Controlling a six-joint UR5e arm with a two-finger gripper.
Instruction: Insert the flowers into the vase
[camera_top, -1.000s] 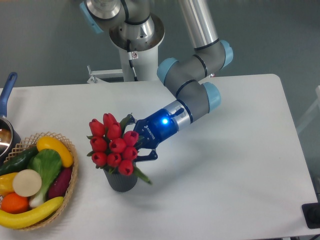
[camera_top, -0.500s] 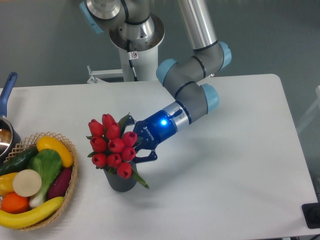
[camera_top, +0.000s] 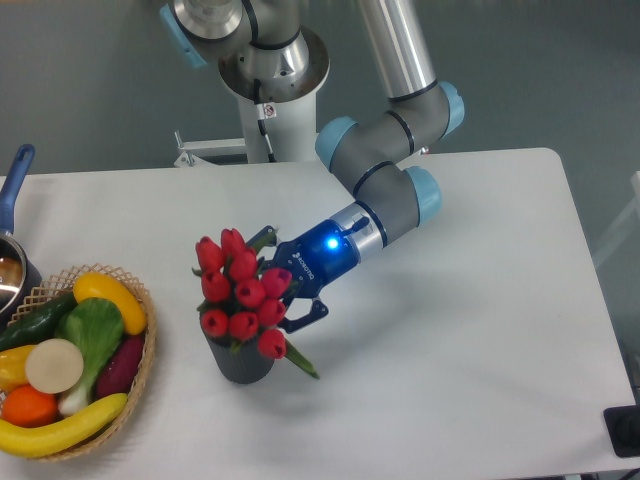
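The flowers (camera_top: 240, 295), a tight bunch of red tulips with green leaves, hang tilted just over the mouth of the vase (camera_top: 243, 363), a small dark grey cylinder near the table's front. My gripper (camera_top: 284, 283) reaches in from the right and is opening around the flowers just behind the blooms. One finger shows above the bunch and the other below it. The stems are hidden behind the blooms and the gripper, so I cannot tell how far they sit inside the vase. A green leaf sticks out to the lower right of the vase rim.
A woven basket (camera_top: 149, 345) of fruit and vegetables stands at the front left, close to the vase. A pot with a blue handle (camera_top: 14, 185) sits at the left edge. The robot base (camera_top: 270, 80) is at the back. A black object (camera_top: 625, 430) lies at the front right corner.
The gripper and the flowers have shifted a little to the right and down together, so the bunch now sits more directly over the vase. The vase has not moved.
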